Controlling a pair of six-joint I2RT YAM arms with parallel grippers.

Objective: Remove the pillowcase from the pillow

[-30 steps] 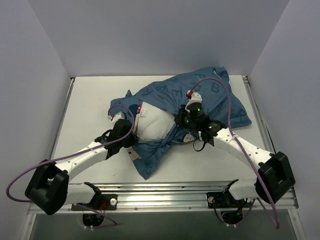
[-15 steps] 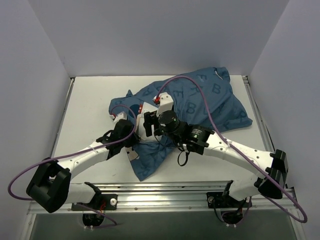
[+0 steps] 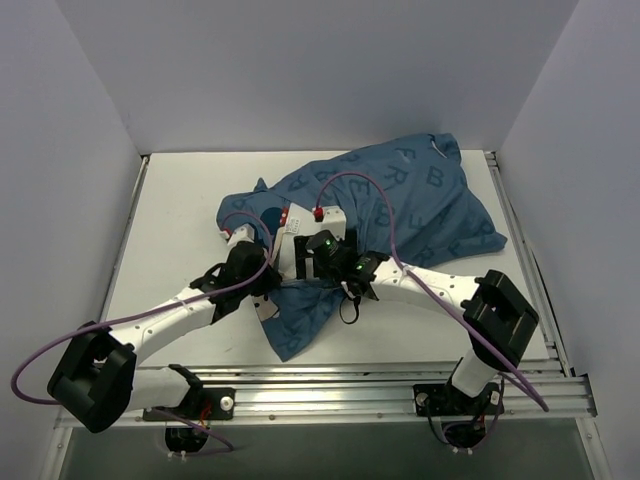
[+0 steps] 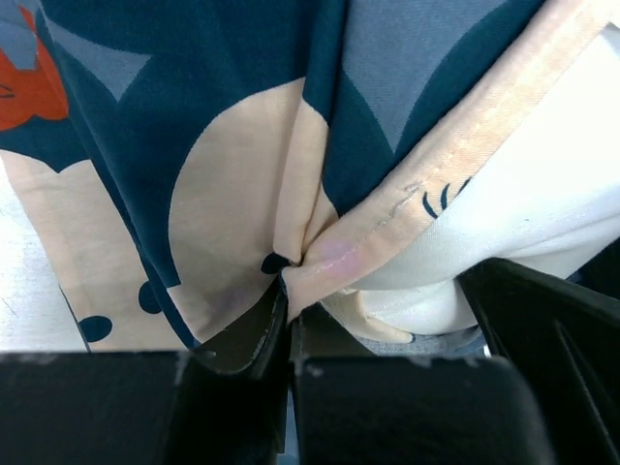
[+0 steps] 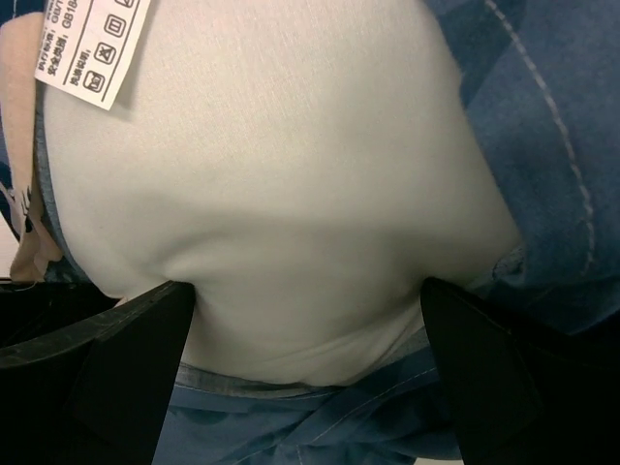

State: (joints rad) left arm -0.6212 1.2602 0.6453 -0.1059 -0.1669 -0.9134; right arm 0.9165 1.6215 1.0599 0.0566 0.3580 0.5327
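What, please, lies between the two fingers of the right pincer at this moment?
The white pillow bulges into the gap between the spread fingers of the right pincer, with blue fabric just below the bulge. The right wrist view shows this.

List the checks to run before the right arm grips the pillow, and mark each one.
1. Left fingers clamped on the pillowcase: ok, shut on a fold at its hem.
2. Right fingers open: ok, spread wide.
3. Pillow between the right fingers: ok, its white bulge sits between them.
4. No pillowcase fabric in that gap: cannot tell, blue fabric lies just below the bulge.
5. Care label away from the grip: ok, it lies at the far end of the bulge.
6. Pillow out of the pillowcase: not ok, mostly covered.
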